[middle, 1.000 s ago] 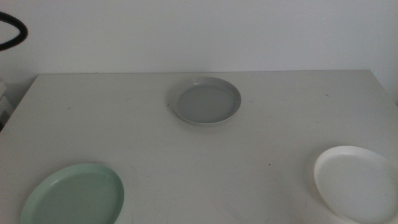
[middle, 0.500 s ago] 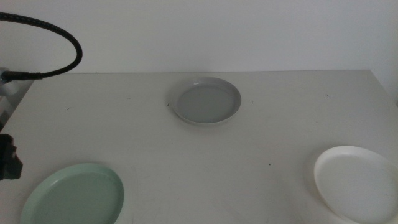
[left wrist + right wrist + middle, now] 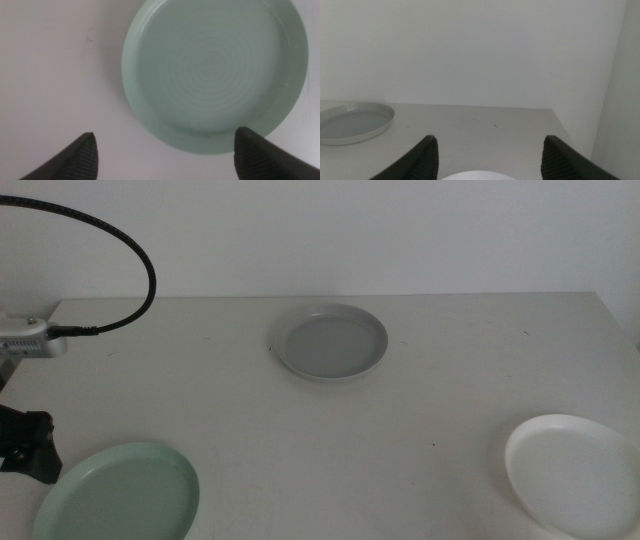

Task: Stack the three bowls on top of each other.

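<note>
The mint green bowl (image 3: pixel 120 493) sits at the table's front left; it fills the left wrist view (image 3: pixel 215 75). My left gripper (image 3: pixel 30 448) hovers at its left rim, jaws open (image 3: pixel 165 152) and spread wide above the rim. The grey bowl (image 3: pixel 333 342) rests at the back centre and also shows in the right wrist view (image 3: pixel 352 122). The white bowl (image 3: pixel 572 473) lies at the front right, with only a sliver of its rim (image 3: pixel 477 175) showing between my right gripper's open jaws (image 3: pixel 490 160). The right arm stays out of the middle view.
A black cable (image 3: pixel 110 240) arcs over the table's back left corner to the left arm's wrist unit (image 3: pixel 30 340). The white table (image 3: pixel 430 410) ends at a pale wall behind and drops off at its right edge (image 3: pixel 620 320).
The left arm has come in from the left: its gripper moved right to the green bowl's left rim, and its cable came further into view. The bowls have not moved.
</note>
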Robot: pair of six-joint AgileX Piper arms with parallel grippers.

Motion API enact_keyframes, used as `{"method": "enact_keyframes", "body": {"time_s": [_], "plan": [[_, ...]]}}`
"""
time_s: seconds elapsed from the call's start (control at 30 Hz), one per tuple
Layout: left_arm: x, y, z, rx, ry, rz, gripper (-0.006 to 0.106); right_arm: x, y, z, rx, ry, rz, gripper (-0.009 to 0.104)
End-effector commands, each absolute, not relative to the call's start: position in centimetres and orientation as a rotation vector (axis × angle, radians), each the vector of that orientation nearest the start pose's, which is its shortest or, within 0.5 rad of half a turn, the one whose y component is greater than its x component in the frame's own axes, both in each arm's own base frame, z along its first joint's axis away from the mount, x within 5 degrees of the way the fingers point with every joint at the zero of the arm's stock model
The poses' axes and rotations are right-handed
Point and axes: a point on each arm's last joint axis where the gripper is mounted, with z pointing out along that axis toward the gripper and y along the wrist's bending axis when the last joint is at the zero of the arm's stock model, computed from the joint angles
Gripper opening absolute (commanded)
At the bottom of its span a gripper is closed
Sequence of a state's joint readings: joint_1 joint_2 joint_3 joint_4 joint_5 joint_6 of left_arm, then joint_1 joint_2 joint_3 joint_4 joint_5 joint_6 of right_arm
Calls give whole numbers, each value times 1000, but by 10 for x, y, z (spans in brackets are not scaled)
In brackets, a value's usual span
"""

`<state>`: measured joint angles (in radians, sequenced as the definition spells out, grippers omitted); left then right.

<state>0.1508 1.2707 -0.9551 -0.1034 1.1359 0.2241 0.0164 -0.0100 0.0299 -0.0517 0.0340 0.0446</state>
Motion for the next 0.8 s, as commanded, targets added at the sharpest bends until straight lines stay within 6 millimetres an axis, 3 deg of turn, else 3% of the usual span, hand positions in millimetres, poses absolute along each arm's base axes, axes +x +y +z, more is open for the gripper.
{"method": "enact_keyframes", "body": {"time_s": [0.0, 0.33, 0.77], "plan": [[230, 28, 285, 83, 2858, -154, 95, 54, 1, 211, -29, 1429, -9, 52], [267, 40, 244, 107, 2883, -121, 95, 54, 1, 211, -29, 1429, -9, 52], [289, 45, 200, 165, 2964, -132, 95, 54, 1, 211, -29, 1429, -9, 52]]}}
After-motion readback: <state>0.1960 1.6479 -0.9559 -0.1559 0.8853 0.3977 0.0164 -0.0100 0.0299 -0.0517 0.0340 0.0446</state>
